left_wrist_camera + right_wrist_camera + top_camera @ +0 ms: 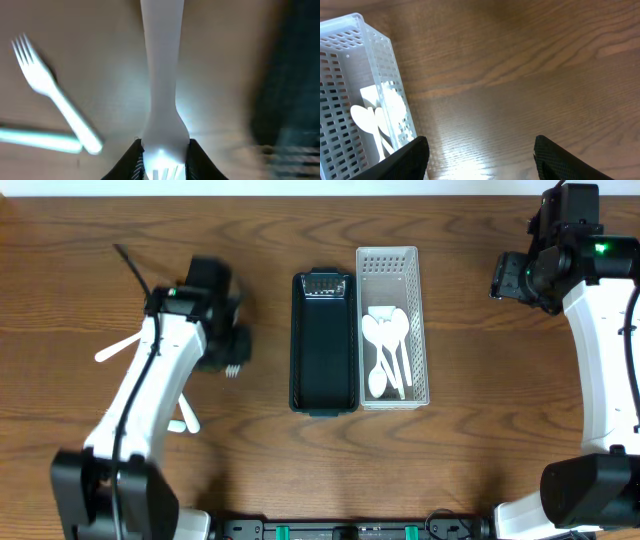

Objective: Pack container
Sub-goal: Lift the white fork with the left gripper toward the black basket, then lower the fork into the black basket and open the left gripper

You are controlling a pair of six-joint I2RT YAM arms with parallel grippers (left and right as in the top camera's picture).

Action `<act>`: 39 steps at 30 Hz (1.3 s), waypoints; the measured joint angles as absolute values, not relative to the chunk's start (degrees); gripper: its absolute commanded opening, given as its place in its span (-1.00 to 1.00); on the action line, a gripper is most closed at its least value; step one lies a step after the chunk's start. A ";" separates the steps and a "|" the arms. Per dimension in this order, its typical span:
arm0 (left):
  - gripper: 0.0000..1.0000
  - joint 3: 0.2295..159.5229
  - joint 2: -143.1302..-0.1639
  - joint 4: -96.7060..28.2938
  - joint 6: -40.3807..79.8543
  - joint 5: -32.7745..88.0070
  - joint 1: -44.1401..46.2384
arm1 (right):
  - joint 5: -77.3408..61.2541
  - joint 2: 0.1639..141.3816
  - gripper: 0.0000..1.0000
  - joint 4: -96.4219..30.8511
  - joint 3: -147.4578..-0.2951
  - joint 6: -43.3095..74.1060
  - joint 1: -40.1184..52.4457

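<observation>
My left gripper is shut on a white plastic fork, held by its tine end with the handle pointing away. It hovers left of the black container. The fork's tines peek out under the gripper in the overhead view. The white perforated basket holds several white spoons. My right gripper is open and empty over bare table right of the basket.
Another white fork and a white utensil handle lie on the table under my left arm. In the overhead view loose white utensils show left of that arm and nearer the front. The black container looks empty.
</observation>
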State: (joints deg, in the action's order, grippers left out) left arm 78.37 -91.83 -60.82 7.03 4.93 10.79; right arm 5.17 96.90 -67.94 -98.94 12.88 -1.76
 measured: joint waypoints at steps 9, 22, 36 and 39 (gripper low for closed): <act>-0.88 86.91 -90.94 -56.36 10.70 4.78 25.78 | 5.17 96.90 0.41 -68.05 -98.94 12.88 -1.76; -0.66 86.43 -111.33 -53.60 12.69 4.73 31.05 | 5.15 96.90 0.41 -68.12 -98.94 12.88 -1.76; 0.35 86.21 -107.83 -56.18 10.37 1.23 31.77 | 5.17 96.90 0.42 -68.34 -98.94 12.88 -1.76; 0.50 86.26 -101.58 -57.49 10.39 -2.79 31.35 | 5.17 96.90 0.43 -68.60 -98.94 12.88 -1.76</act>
State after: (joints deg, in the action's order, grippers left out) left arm 86.26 -101.58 -57.49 10.39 -2.79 31.35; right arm 5.17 96.90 -68.60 -98.94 12.88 -1.76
